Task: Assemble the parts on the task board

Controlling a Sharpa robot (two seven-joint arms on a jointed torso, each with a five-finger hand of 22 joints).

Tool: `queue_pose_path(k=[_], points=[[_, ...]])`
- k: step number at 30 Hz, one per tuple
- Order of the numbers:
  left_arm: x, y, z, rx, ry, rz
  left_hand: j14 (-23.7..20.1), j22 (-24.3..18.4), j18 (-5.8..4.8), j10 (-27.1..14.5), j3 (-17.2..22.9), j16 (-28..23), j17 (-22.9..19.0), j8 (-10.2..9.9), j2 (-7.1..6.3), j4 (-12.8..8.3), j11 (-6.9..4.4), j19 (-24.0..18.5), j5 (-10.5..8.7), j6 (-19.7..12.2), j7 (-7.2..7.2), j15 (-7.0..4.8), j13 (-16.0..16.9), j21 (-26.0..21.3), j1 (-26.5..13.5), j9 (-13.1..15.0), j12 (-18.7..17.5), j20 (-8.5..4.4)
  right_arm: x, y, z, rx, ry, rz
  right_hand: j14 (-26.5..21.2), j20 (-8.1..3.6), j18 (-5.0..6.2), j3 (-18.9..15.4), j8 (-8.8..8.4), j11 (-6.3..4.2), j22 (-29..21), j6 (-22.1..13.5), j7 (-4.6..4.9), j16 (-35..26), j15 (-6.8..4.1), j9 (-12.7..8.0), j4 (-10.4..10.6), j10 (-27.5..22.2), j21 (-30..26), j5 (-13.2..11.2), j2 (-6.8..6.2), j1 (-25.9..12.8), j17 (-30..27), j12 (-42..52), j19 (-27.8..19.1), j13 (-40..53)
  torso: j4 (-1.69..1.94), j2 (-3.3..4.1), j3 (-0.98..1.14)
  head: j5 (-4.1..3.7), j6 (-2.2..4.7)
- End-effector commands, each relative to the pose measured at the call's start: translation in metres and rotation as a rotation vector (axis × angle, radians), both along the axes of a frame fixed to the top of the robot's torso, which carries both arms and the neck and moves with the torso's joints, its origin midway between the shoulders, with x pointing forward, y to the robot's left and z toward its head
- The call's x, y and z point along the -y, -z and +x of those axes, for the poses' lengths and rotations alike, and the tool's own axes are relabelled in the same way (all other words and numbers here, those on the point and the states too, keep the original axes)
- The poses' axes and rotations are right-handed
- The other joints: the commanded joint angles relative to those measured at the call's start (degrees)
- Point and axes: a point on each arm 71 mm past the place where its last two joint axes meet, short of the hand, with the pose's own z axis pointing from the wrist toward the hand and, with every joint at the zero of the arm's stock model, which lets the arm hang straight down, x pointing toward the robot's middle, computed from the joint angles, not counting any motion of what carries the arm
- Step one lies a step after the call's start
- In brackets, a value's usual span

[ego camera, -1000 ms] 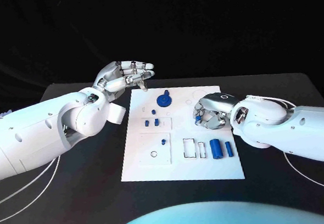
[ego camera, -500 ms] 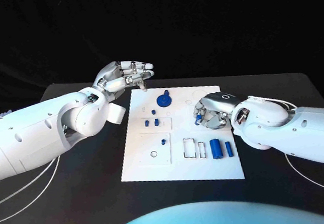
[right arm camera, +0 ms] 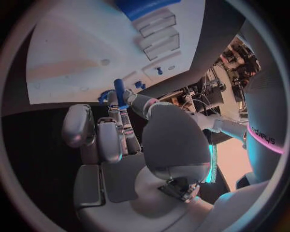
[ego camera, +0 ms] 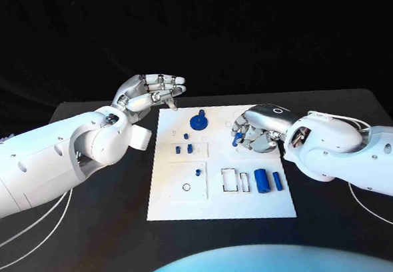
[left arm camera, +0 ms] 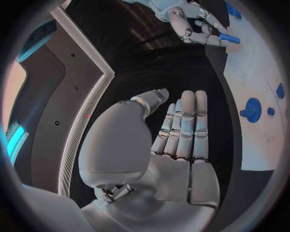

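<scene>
The white task board [ego camera: 219,197] lies mid-table. My right hand [ego camera: 256,130] hovers over the board's right far part and pinches a small blue peg [ego camera: 238,136] between thumb and fingers; the right wrist view shows the same peg [right arm camera: 120,91] at the fingertips [right arm camera: 112,96]. On the board I see a blue round knob piece [ego camera: 198,120], small blue pieces [ego camera: 185,149] and two blue cylinders [ego camera: 268,181]. My left hand [ego camera: 153,91] hangs beyond the board's far left corner, fingers curled together, holding nothing. The left wrist view shows my right hand [left arm camera: 196,26] with the peg [left arm camera: 229,38].
A thin ring [ego camera: 189,188] and rectangular slots [ego camera: 229,179] mark the board's near half. Bare black table [ego camera: 100,215] lies to the left of the board. White cables [ego camera: 26,244] trail off the table's left side.
My right hand has risen and shifted a little toward the far edge with the blue peg in it. The left hand has stayed put.
</scene>
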Motion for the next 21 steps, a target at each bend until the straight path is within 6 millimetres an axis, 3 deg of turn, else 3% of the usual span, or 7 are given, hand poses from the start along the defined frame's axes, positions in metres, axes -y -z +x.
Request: queue_pose_path(k=[1, 5, 11, 17, 21], points=[[0.002, -0.001, 0.0, 0.004, 0.004, -0.007, -0.2, 0.0, 0.36, -0.3, -0.1, 0.0, 0.0, 0.1, 0.46, -0.2, -0.07, -0.3, 0.26, -0.6, 0.69, 0.02, 0.1, -0.3, 0.1, -0.1, 0.3, 0.03, -0.009, -0.008, -0.007, 0.031, -0.024, 0.025, 0.5, -0.14, -0.65, -0.1, 0.34, 0.0, 1.5, 0.3, -0.04, 0.2, -0.37, 0.2, 0.2, 0.2, 0.4, 0.3, 0.2, 0.0, 0.0, -0.3, 0.4, 0.0, -0.04, 0.04, -0.03, 0.18, 0.0], [0.003, 0.0, 0.0, 0.003, 0.006, -0.009, -0.2, 0.0, 0.36, -0.3, -0.1, 0.0, 0.0, 0.1, 0.46, -0.2, -0.07, -0.3, 0.26, -0.6, 0.69, 0.02, 0.1, -0.3, 0.1, -0.1, 0.3, 0.03, -0.036, -0.011, -0.021, 0.028, -0.095, 0.061, 0.5, -0.16, -0.63, -0.1, 0.37, -0.01, 1.5, 0.3, -0.05, 0.2, -0.38, 0.3, 0.2, 0.2, 0.3, 0.4, 0.12, 0.0, -0.1, -0.4, 0.3, -0.1, -0.15, 0.08, 0.09, 0.48, 0.0], [0.004, 0.0, 0.001, 0.003, 0.01, -0.011, -0.3, 0.0, 0.36, -0.4, 0.0, 0.0, 0.0, 0.1, 0.5, -0.3, -0.05, -0.3, 0.26, -0.6, 0.71, 0.02, 0.1, -0.3, 0.2, -0.1, 0.4, 0.02, -0.07, -0.006, -0.037, 0.009, -0.179, 0.104, 0.5, -0.17, -0.56, -0.1, 0.36, 0.0, 1.3, 0.2, -0.03, 0.1, -0.38, 0.3, 0.2, 0.2, 0.0, 0.4, 0.15, 0.0, -0.3, -0.5, 0.2, -0.1, 0.1, 0.02, 0.0, 0.66, 0.0], [0.006, 0.0, 0.002, 0.002, 0.01, -0.013, -0.3, 0.0, 0.36, -0.4, 0.0, 0.0, 0.0, 0.1, 0.5, -0.3, -0.05, -0.3, 0.26, -0.6, 0.71, 0.02, 0.1, -0.3, 0.2, -0.1, 0.4, 0.02, -0.098, 0.006, -0.05, -0.024, -0.24, 0.129, 0.5, -0.17, -0.54, -0.1, 0.36, 0.01, 1.3, 0.2, -0.02, 0.1, -0.39, 0.3, 0.2, 0.2, -0.1, 0.4, 0.16, 0.0, -0.3, -0.6, 0.2, -0.1, 0.35, 0.02, -0.2, 1.44, 0.0], [0.006, 0.001, 0.002, 0.001, 0.009, -0.013, -0.3, 0.0, 0.35, -0.5, 0.0, 0.0, 0.0, 0.1, 0.51, -0.3, -0.04, -0.3, 0.26, -0.6, 0.72, 0.03, 0.1, -0.3, 0.2, -0.1, 0.5, 0.03, -0.108, 0.016, -0.053, -0.042, -0.262, 0.126, 0.5, -0.18, -0.55, 0.0, 0.36, 0.01, 1.3, 0.1, -0.01, 0.1, -0.39, 0.3, 0.1, 0.2, -0.1, 0.5, 0.21, 0.1, -0.3, -0.6, 0.2, -0.1, 0.1, 0.08, -0.19, 2.15, 0.0]])
